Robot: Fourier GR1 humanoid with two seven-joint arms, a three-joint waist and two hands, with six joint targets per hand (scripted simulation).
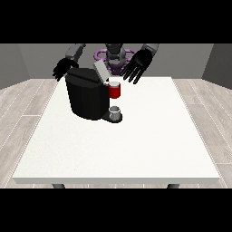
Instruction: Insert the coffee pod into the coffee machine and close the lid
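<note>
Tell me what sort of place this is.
Probably a bare test room set up for a coffee-making trial: a large white table holding only a black coffee machine, wood-plank flooring around it, and plain grey walls behind.

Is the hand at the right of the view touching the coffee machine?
Apart. In the front view, the hand hangs with spread fingers above and to the right of the coffee machine; a gap shows between them.

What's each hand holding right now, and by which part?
Nothing. The hand at the view's right hangs open above the coffee machine; the hand at the view's left is open behind it.
</note>
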